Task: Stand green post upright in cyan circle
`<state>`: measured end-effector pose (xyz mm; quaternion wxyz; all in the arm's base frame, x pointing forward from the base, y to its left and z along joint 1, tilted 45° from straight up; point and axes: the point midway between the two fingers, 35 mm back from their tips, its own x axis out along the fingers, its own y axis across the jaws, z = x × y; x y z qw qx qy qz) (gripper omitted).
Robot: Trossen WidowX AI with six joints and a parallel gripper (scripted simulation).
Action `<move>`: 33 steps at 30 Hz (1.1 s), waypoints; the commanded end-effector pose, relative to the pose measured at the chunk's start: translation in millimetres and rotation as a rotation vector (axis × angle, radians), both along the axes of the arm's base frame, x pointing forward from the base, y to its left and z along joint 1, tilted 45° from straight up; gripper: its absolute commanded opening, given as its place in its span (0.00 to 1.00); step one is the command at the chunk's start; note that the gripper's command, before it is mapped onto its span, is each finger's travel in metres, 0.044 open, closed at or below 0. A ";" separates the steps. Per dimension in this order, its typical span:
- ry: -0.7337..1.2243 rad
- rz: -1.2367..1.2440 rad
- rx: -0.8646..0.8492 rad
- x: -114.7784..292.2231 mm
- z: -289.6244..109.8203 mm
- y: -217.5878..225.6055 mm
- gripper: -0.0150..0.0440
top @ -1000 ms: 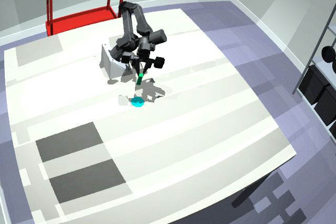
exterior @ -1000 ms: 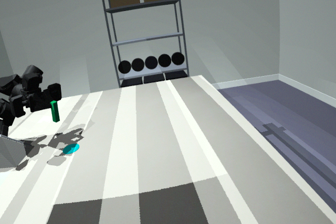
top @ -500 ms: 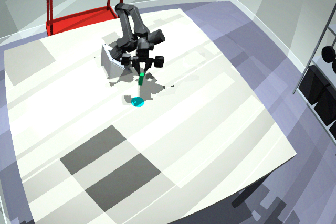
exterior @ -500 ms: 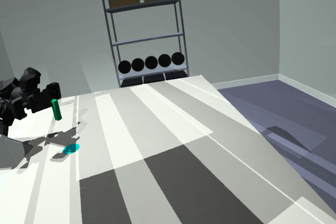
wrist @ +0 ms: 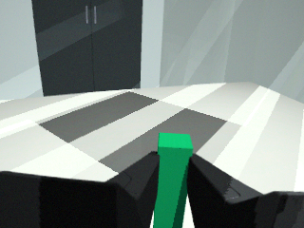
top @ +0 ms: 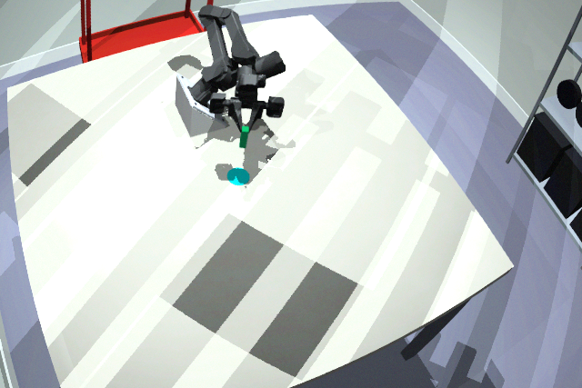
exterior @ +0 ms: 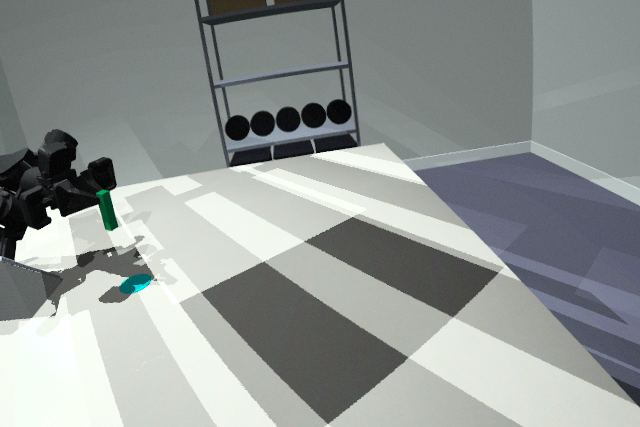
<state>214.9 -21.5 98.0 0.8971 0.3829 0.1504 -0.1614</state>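
Top view – gripper: the dark grey two-finger gripper (top: 244, 124) at the end of the dark robot arm (top: 225, 45) points roughly level out over the white and grey patterned table top (top: 328, 214).
Top view – post: the small green block-shaped post (top: 244, 136) sits between the finger tips by its upper end, and the rest hangs below them.
Top view – circle: the flat cyan circle (top: 237, 176) lies on the table, near the post but a little in front of it; the post is not over it.
Top view – other things: a red metal rack (top: 141, 3) stands behind the table.

Exterior view – post: the green post (exterior: 107, 209) is almost upright, leaning a bit, and it is up in the air above the table.
Exterior view – gripper: the gripper (exterior: 98, 189) grabs the post near its top from the left.
Exterior view – circle: the cyan circle (exterior: 135, 283) lies lower down and nearer the camera, apart from the post.
Exterior view – other things: a tall grey metal shelf (exterior: 279, 55) with five black balls (exterior: 287, 118) stands at the wall.

Wrist view – gripper: the two dark fingers are close together and squeeze the post from both sides.
Wrist view – post: the green post (wrist: 172, 182) runs straight between them, with its far end poking out past the tips.
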 end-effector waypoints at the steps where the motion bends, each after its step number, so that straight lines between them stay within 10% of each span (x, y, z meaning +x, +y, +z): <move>1: 0.006 -0.006 0.006 0.8 -2.2 0.9 0.29; 33: 0.075 -0.065 0.041 11.9 -38.4 34.6 0.29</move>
